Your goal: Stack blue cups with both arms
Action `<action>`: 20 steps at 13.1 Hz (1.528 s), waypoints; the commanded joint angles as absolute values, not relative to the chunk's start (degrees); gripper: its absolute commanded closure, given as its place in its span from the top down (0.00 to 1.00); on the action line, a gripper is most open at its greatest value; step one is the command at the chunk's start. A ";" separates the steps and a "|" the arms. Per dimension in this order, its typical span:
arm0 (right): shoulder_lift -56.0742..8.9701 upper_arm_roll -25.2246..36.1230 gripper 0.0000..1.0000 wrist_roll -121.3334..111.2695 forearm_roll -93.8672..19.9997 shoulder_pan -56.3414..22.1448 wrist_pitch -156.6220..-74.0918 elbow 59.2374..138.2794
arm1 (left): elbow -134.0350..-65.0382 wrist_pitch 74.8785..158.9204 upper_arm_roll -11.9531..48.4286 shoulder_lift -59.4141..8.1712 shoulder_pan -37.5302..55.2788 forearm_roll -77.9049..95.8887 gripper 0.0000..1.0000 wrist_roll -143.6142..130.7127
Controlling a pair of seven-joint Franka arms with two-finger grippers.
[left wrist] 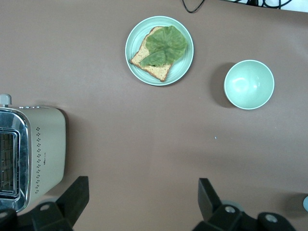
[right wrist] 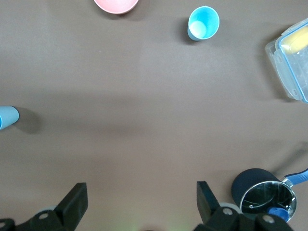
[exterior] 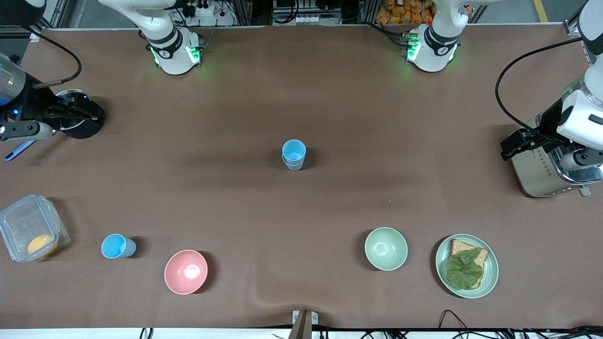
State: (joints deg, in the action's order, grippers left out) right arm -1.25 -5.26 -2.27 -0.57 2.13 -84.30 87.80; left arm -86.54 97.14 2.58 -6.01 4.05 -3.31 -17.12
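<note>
Two blue cups stand nested in one stack at the middle of the table, a bright sky-blue one in a duller grey-blue one; the stack shows at the edge of the right wrist view. A third, sky-blue cup stands alone nearer the front camera, toward the right arm's end. My right gripper is open and empty, up beside a dark pot. My left gripper is open and empty, up beside the toaster. Both are well away from the cups.
A pink bowl sits beside the lone cup. A pale green bowl and a green plate with bread and lettuce sit toward the left arm's end. Also here are a toaster, a pot and a clear lidded box.
</note>
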 commanded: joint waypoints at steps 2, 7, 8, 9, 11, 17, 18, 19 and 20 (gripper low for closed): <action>2.72 -6.33 1.00 -1.41 -0.70 3.96 -84.29 90.70 | -85.69 96.42 2.64 -6.06 3.78 -2.29 1.00 -15.64; 3.16 -6.24 1.00 -1.41 -0.79 4.22 -84.55 91.32 | -85.69 96.42 2.64 -6.06 3.78 -2.11 1.00 -15.64; 3.16 -6.15 1.00 -1.41 -0.79 4.22 -84.64 91.41 | -85.69 96.42 2.64 -6.06 3.69 -2.11 1.00 -15.64; 3.08 -6.15 1.00 -1.67 -0.79 4.22 -84.73 91.32 | -85.69 96.42 2.64 -6.06 3.78 -2.11 1.00 -15.64; 2.90 -6.06 1.00 -2.02 -0.79 4.31 -84.99 91.32 | -85.69 96.42 2.64 -6.06 3.69 -2.11 1.00 -15.64; 2.72 -6.06 1.00 -3.87 -0.79 5.36 -85.52 91.32 | -85.69 96.50 2.64 -6.41 3.60 -2.11 1.00 -15.56; 2.72 -6.06 1.00 -3.87 -0.79 5.36 -85.52 91.32 | -85.69 96.42 2.64 -6.42 3.60 -2.11 1.00 -15.56; 2.72 -6.15 1.00 -3.87 -0.79 5.36 -85.52 91.32 | -85.69 96.42 2.64 -6.42 3.60 -2.11 1.00 -15.64; 2.72 -6.15 1.00 -3.87 -0.79 5.36 -85.52 91.32 | -85.69 96.42 2.64 -6.42 3.60 -2.02 1.00 -15.64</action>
